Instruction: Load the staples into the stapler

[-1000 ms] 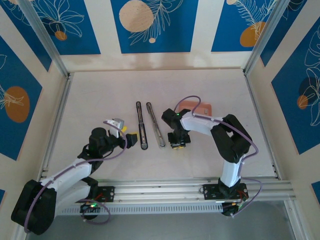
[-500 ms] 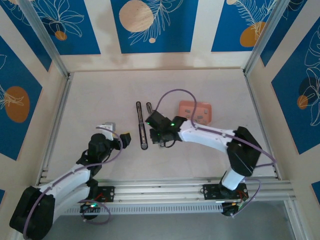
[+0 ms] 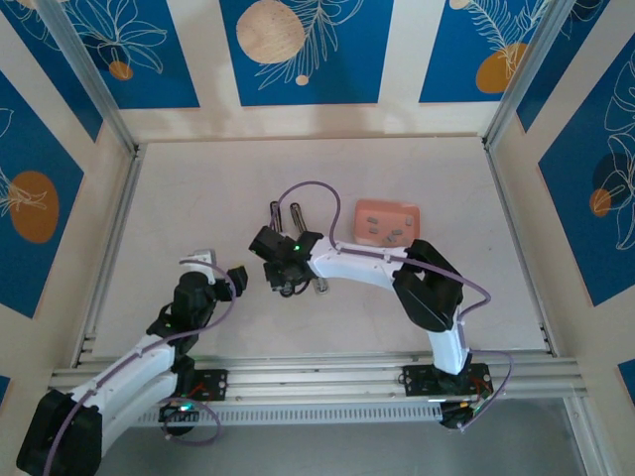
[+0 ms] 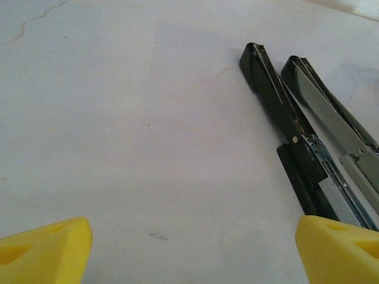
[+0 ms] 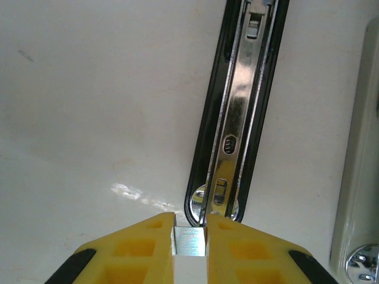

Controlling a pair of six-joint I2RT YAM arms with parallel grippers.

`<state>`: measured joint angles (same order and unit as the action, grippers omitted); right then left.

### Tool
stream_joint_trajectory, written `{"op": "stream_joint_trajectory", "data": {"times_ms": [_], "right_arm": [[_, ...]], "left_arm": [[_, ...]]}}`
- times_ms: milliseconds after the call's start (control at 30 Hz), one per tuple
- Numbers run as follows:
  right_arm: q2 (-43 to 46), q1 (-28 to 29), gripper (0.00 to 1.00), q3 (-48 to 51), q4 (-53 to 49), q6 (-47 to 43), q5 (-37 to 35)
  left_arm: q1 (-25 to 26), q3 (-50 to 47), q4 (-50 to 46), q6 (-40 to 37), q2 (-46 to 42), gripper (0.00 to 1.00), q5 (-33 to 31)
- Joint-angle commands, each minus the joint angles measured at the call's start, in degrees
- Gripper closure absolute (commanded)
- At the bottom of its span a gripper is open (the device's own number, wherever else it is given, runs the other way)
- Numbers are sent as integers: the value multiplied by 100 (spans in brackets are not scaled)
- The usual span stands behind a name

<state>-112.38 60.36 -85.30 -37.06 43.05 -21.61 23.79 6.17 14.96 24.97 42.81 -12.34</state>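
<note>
A short silvery strip of staples [image 5: 189, 241] is pinched between the yellow tips of the right claw [image 5: 189, 234], which is closed on it so that the strip points straight ahead, probably to leave its front end free to slide into a channel. Just ahead of those tips lies the rounded end of the stapler [image 5: 235, 136], folded open flat on the pale table [image 5: 89, 106]. Its shiny inner rail faces up, which is likely why it was laid this way. Whether strip and rail end touch cannot be told. The rail runs away from the claw leaning a little to its right, so the strip looks close but not quite lined up, and a slight turn seems needed before feeding. A second, grey stapler lies nearly parallel on the claw's right, out of the way. From above, the right arm reaches across the table, and the salmon-pink tray [image 3: 412, 213], with more small grey staples in it, sits well apart on the right claw's right. The left claw [image 4: 189, 254] hovers low just to the left of the right claw, its yellow tips spread wide with nothing between them. The stapler lies ahead of it and to its right, so it seems placed to steady the stapler if it slides
</note>
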Motion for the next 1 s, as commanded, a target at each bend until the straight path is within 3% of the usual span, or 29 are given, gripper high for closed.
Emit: {"op": "stream_joint_trajectory", "data": {"times_ms": [0, 967], "right_arm": [[-114, -13, 82, -216, -281, 116, -129], [-337, -86, 82, -327, -399, 134, -283]], "left_arm": [[-23, -44, -73, -125, -42, 11, -155], [-126, -38, -72, -335, -53, 10, 0]]}}
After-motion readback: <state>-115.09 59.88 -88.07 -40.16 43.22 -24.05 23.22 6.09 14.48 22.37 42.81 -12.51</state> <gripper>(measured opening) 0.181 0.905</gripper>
